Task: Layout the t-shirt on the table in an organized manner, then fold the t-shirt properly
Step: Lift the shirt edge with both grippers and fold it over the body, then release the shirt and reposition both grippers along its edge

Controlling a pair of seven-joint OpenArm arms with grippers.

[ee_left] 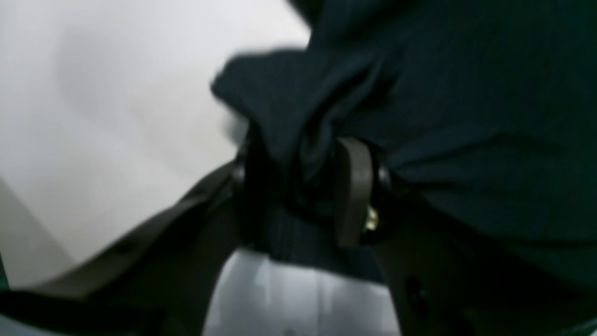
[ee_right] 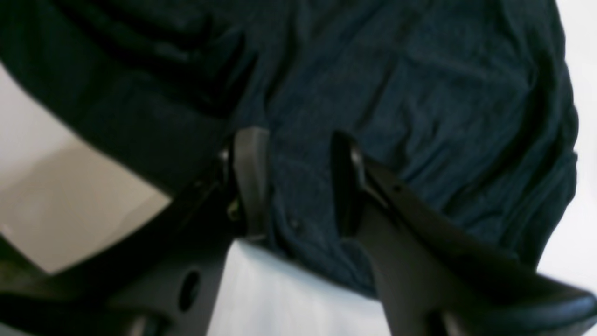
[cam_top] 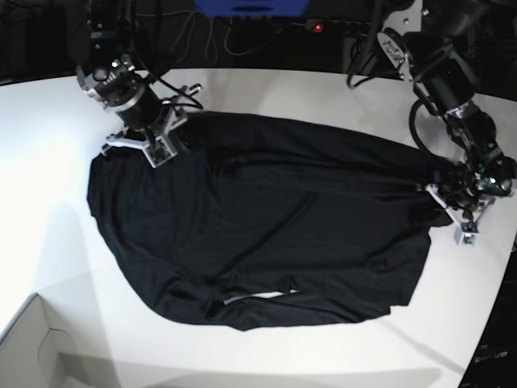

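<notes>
The black t-shirt [cam_top: 266,226] lies spread out and wrinkled on the white table [cam_top: 48,162], with its lower edge partly folded under. My right gripper [cam_top: 157,133] is at the shirt's far left corner. In the right wrist view its jaws [ee_right: 298,144] stand apart with flat fabric [ee_right: 419,93] lying between them. My left gripper [cam_top: 456,202] is at the shirt's right edge. In the blurred left wrist view the left gripper [ee_left: 303,154] has its jaws apart too, and a bunched fold of the t-shirt [ee_left: 466,93] rises between them.
A pale cardboard box [cam_top: 32,347] stands at the near left corner. Cables [cam_top: 218,36] and a blue object [cam_top: 250,6] run along the back edge. The table's curved edge [cam_top: 485,323] passes close by the left gripper on the right.
</notes>
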